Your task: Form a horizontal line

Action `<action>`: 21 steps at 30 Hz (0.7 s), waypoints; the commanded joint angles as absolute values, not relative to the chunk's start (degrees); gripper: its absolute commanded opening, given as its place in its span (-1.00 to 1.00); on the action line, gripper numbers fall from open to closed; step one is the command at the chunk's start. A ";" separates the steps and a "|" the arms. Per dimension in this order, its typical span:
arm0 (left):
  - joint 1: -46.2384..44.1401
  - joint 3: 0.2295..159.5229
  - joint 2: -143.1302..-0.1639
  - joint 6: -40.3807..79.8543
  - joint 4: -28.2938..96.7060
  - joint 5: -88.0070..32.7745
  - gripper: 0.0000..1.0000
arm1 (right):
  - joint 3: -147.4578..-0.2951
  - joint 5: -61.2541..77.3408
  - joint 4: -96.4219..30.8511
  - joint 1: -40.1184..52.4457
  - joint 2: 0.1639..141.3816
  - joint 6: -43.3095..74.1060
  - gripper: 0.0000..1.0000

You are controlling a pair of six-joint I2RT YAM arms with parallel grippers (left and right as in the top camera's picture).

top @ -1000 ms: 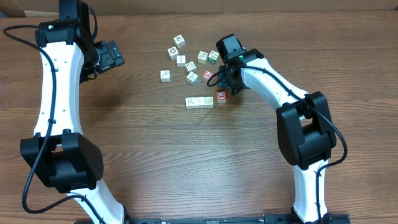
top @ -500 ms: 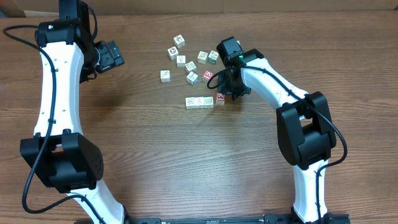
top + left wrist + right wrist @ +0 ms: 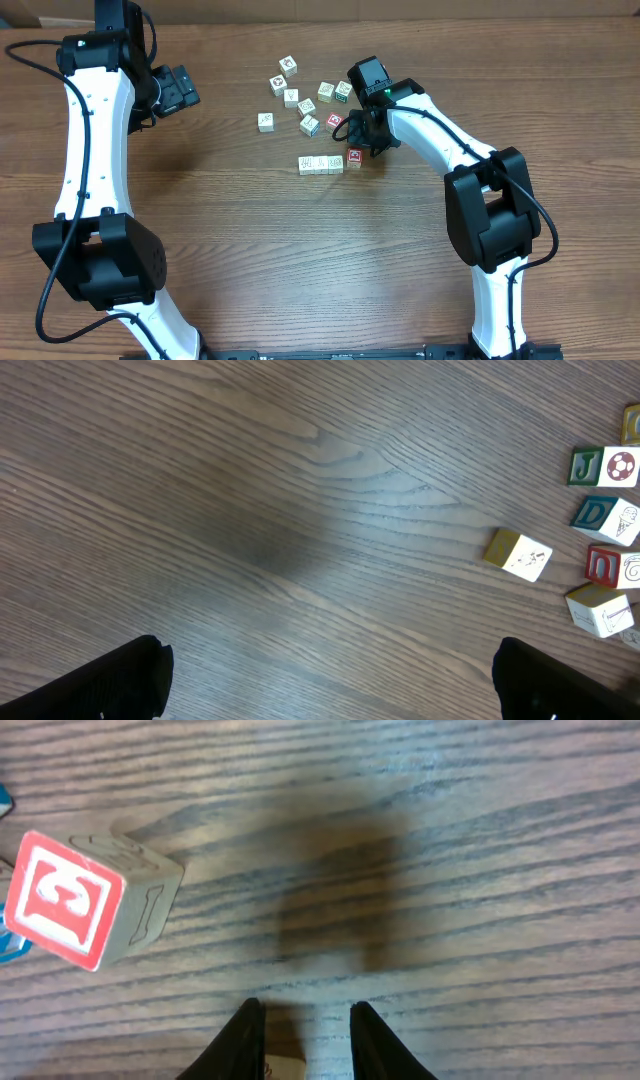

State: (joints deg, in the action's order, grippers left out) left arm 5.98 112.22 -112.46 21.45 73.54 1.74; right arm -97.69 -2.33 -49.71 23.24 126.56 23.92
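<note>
Beside the horizontal line's (image 3: 329, 162) red-faced cube (image 3: 354, 157), the right end effector (image 3: 305, 1008) is narrowly parted, grip impossible to tell; the left end effector (image 3: 335, 675) gapes wide.

Overhead camera looks down at an angle on the work area (image 3: 300, 250). The left wrist camera, farther left, shares its scattered cubes (image 3: 600, 510). The right wrist camera hovers close above wood beside a red-faced cube (image 3: 65, 900).

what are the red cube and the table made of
Red cube: likely wood, bare tan sides with faint grain, front painted or printed red and white. Table: wood or wood-look laminate, dark brown streaked grain, dull sheen; can't tell which.
</note>
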 commanded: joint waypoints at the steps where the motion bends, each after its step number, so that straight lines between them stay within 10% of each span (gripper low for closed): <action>1: 5.21 112.60 -112.20 21.87 73.45 1.48 0.99 | -97.45 0.14 -49.95 23.18 124.51 23.70 -0.51; 21: 5.21 112.60 -112.20 21.87 73.45 1.48 1.00 | -97.45 0.38 -53.04 23.18 124.53 23.70 -0.51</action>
